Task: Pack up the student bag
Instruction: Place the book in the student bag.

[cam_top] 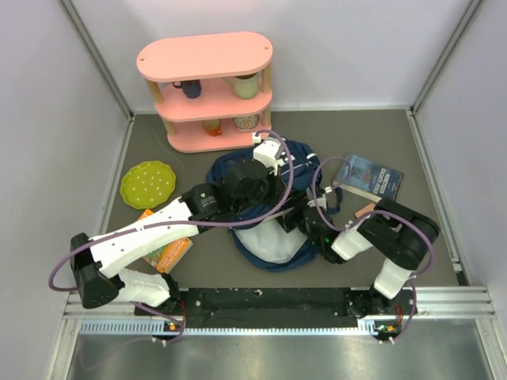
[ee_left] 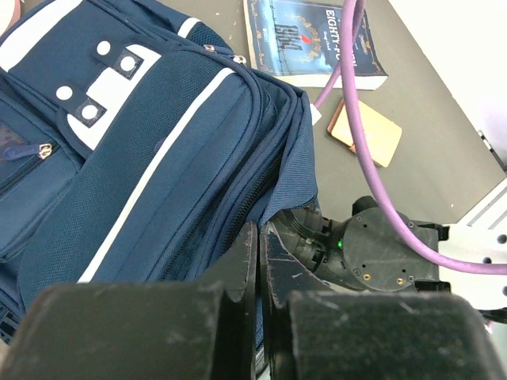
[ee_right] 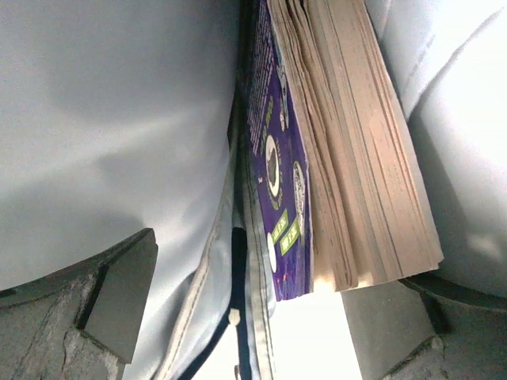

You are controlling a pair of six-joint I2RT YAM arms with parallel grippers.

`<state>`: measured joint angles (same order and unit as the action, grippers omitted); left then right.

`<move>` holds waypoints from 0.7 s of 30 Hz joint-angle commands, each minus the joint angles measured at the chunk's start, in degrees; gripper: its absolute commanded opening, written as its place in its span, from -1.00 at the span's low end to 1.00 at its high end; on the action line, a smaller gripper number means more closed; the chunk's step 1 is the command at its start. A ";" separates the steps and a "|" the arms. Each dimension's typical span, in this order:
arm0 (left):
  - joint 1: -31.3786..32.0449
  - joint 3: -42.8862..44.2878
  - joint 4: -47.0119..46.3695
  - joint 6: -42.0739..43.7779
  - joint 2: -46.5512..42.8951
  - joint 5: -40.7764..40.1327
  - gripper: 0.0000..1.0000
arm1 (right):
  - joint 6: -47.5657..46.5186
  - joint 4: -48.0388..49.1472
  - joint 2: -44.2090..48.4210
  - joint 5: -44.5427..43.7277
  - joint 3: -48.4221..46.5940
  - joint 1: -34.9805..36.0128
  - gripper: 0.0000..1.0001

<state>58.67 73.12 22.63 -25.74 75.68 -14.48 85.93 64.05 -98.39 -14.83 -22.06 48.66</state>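
Observation:
The student bag (cam_top: 297,162) lies mid-table, navy with a white stripe and a white buckle patch (ee_left: 95,87). Its mouth faces the arms and shows white lining (cam_top: 265,241). My left gripper (cam_top: 279,207) is shut on the navy fabric at the edge of the mouth (ee_left: 259,237). My right gripper (cam_top: 305,226) is inside the bag. In the right wrist view its fingers (ee_right: 103,301) stand wide apart with white lining (ee_right: 111,119) around them. A book with a purple cover (ee_right: 277,158) stands on edge between them, close to the right finger.
A blue book (cam_top: 368,176) and a small tan notebook (cam_top: 364,211) lie right of the bag. A green plate (cam_top: 147,184) and an orange book (cam_top: 168,252) lie left, partly under my left arm. A pink shelf (cam_top: 210,87) with cups stands behind.

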 commanded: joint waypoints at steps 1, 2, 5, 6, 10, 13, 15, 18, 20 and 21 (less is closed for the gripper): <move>-1.46 -0.35 -8.57 -1.07 -4.05 -3.19 -1.00 | -0.77 -1.55 5.30 2.61 2.20 0.99 0.77; -1.63 -0.70 -8.66 -1.16 -4.22 -3.19 -1.00 | -0.94 -4.17 6.27 2.79 2.55 1.25 0.74; -2.16 -1.05 -9.01 -1.25 -4.23 -2.66 -1.00 | -1.47 -9.10 9.43 3.66 2.55 1.78 0.68; -2.25 -1.05 -9.18 -1.25 -4.22 -2.48 -1.00 | -1.55 -9.99 10.05 3.58 2.64 2.05 0.68; -2.51 -1.49 -9.80 -1.51 -3.87 -1.35 -1.00 | -0.59 -11.41 10.76 2.61 2.90 2.31 0.31; -2.51 -1.75 -10.06 -1.77 -3.87 -0.55 -1.00 | 0.11 -9.21 9.88 3.40 2.99 2.40 -0.02; -2.51 -1.76 -9.89 -1.77 -3.87 -0.46 -1.00 | 0.55 -9.56 10.49 2.88 3.25 3.01 -0.26; -2.51 -2.02 -9.89 -1.60 -4.22 -0.64 -1.00 | 0.99 -12.02 11.29 1.65 3.08 3.37 -0.91; -2.51 -2.02 -9.98 -1.60 -4.31 -0.29 -1.00 | 0.91 -12.63 11.20 0.77 2.20 3.37 -1.00; -2.51 -2.02 -9.98 -1.60 -4.40 -0.02 -1.00 | 0.73 -12.81 11.03 0.25 1.68 3.37 -1.00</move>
<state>57.04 70.59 19.73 -27.11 74.35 -13.02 87.02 51.13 -89.10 -12.03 -19.09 51.29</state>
